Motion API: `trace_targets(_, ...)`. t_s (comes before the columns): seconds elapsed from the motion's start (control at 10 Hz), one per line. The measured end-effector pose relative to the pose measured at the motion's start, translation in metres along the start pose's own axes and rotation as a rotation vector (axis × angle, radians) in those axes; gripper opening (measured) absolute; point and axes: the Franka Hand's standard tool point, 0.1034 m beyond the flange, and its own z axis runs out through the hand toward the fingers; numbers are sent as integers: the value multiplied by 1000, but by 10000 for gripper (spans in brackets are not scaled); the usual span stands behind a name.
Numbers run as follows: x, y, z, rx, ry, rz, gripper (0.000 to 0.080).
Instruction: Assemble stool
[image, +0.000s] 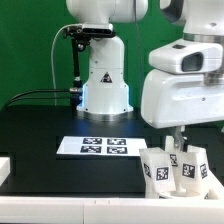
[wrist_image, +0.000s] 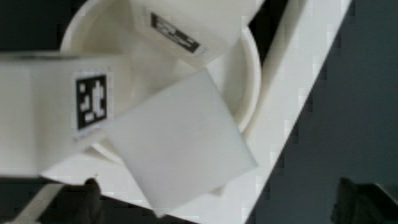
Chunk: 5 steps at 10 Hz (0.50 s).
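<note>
Stool legs (image: 172, 165) clustered beside seat (wrist_image: 267, 70), gripper (image: 178, 140) poised low over them, presumably for pickup; jaws open.

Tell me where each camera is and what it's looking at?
Exterior view: off the arm, looking across the black table at the marker board and the white stool parts; the robot's base and its big white arm end show, the gripper mostly hidden.
Wrist view: on the wrist, very close to the round seat and a tagged leg; the gripper's dark fingertips show at the bottom corners.
Shared: the tagged stool parts.
</note>
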Motion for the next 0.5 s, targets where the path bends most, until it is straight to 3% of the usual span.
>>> trace_targets(0.3, 0, 4, 1, -12, 2, -148, 649)
trace_targets(0.5, 1, -4, 14, -17, 8, -146, 649)
